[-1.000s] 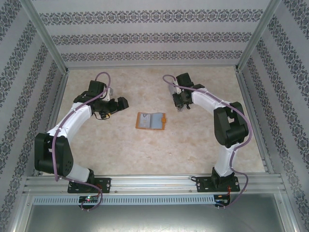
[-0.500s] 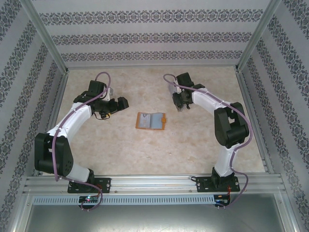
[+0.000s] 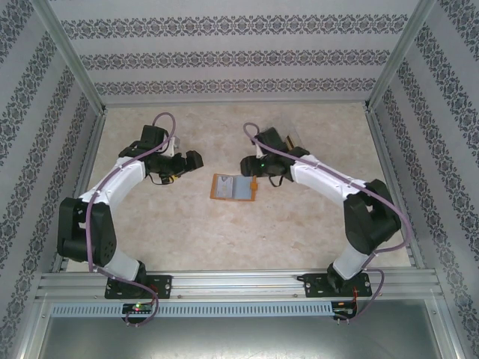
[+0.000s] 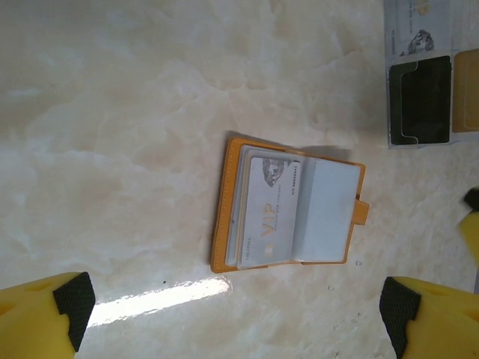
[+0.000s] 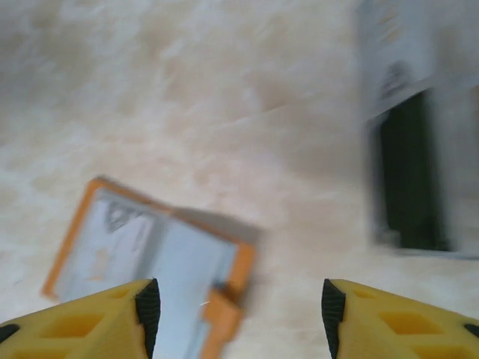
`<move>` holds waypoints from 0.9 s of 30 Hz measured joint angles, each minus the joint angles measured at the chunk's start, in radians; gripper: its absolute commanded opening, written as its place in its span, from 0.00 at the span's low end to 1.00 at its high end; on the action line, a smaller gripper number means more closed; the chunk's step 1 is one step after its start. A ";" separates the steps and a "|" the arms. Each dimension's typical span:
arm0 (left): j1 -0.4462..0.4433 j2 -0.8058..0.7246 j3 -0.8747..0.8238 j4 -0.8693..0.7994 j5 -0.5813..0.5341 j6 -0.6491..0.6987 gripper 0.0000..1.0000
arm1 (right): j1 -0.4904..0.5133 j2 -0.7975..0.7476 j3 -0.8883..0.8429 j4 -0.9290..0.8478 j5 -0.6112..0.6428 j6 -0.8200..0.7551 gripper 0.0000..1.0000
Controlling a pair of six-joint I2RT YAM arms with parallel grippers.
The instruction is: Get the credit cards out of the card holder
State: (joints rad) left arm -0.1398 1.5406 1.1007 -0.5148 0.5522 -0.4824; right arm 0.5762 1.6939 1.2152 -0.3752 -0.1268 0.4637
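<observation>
The card holder [image 3: 234, 188] lies open on the marble table, orange with grey-blue pockets, its tab [image 5: 221, 314] pointing right. A pale VIP card [image 4: 273, 209] sits in the left pocket of the card holder [image 4: 288, 206]. Credit cards lie together in a clear plastic tray on the table: a black one [image 4: 420, 99], a grey one [image 4: 419, 30] and a yellow-gold one [image 4: 465, 90]. My right gripper [image 3: 252, 168] hovers open and empty just above the tab edge of the card holder [image 5: 150, 254]. My left gripper [image 3: 193, 161] stands wide open to the holder's left, holding nothing.
The black card [image 5: 408, 172] shows blurred at the right of the right wrist view. Patterned walls and metal frame posts [image 3: 75, 67] enclose the table on three sides. Bare marble lies in front of the holder [image 3: 239, 239].
My right arm swung left from the back right to the holder's tab edge, and its jaws went from shut to open. The left arm shifted slightly.
</observation>
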 measured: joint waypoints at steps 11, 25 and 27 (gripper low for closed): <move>-0.062 0.117 -0.045 0.132 0.047 -0.080 0.88 | 0.076 0.171 -0.003 0.179 -0.103 0.352 0.35; -0.161 0.273 0.066 0.135 0.006 -0.133 0.44 | 0.060 0.253 -0.014 0.219 -0.127 0.439 0.22; -0.169 0.279 0.069 0.136 -0.009 -0.140 0.39 | 0.054 0.260 -0.014 0.215 -0.128 0.440 0.21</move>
State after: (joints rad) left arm -0.3088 1.8194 1.1698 -0.3790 0.5434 -0.6228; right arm 0.6300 1.9537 1.2007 -0.1604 -0.2546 0.9035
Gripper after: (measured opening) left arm 0.428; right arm 0.217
